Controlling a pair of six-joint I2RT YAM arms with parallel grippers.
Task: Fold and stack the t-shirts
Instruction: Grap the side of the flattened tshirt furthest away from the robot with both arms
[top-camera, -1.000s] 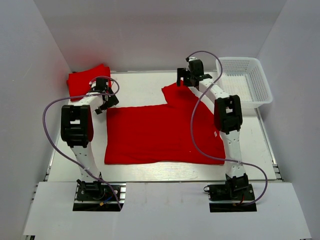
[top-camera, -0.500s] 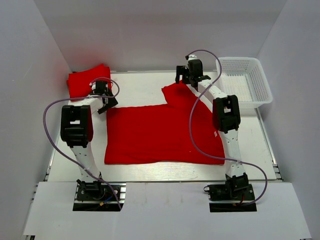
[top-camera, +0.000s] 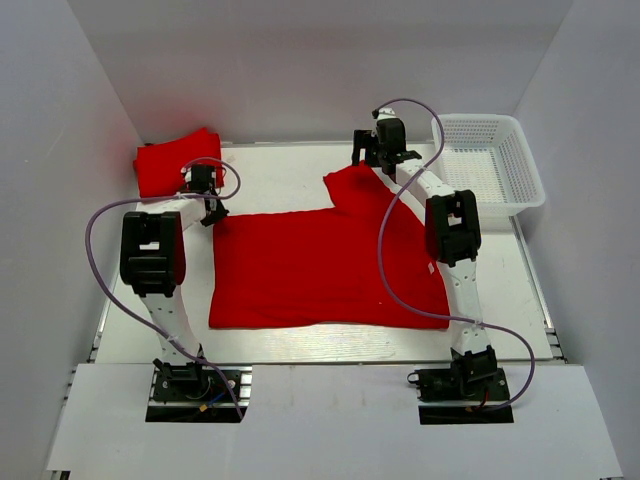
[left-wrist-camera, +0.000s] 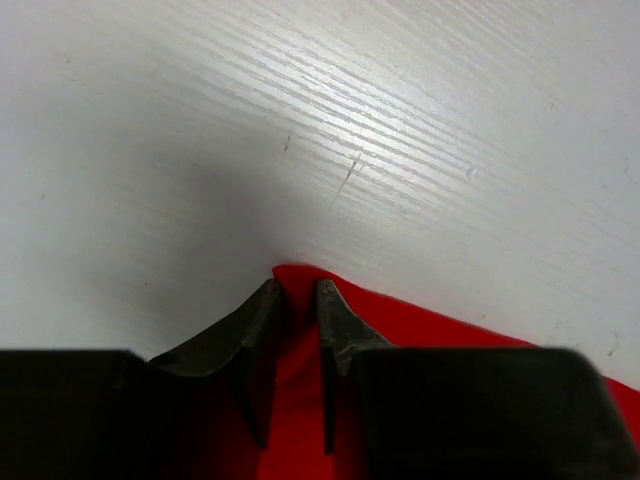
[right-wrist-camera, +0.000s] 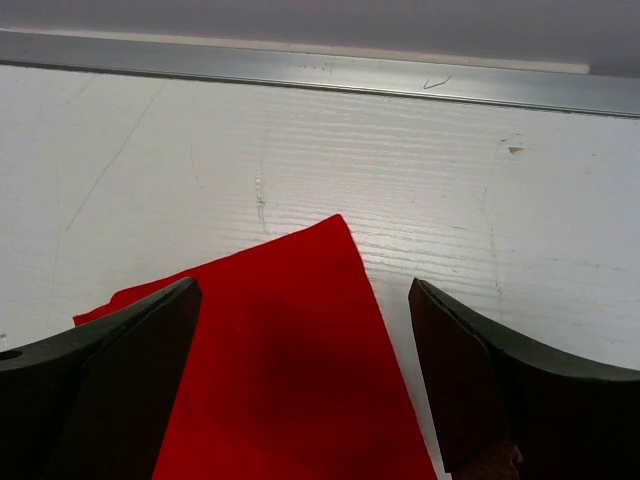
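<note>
The spread t-shirt (top-camera: 320, 265) lies flat at the middle of the table (top-camera: 280, 170), one sleeve pointing toward the back edge. The left gripper (left-wrist-camera: 297, 288) is drawn narrow, pinching the shirt's upper left corner. The right gripper (right-wrist-camera: 302, 290) hangs wide open over the sleeve tip. A folded t-shirt (top-camera: 172, 160) sits at upper left, and a white mesh basket (top-camera: 500, 207) at upper right.

Top cam: bright, even overhead light, sharp, faint shadows, no glare | L wrist: grey shadow on table (left-wrist-camera: 450, 120) ahead of L gripper (left-wrist-camera: 297, 286), tips & near field blurred | R wrist: dark shadow patch on shirt (right-wrist-camera: 290, 330) btw R gripper (right-wrist-camera: 302, 288) tips, tips soft, far rail (right-wrist-camera: 300, 76) sharp
</note>
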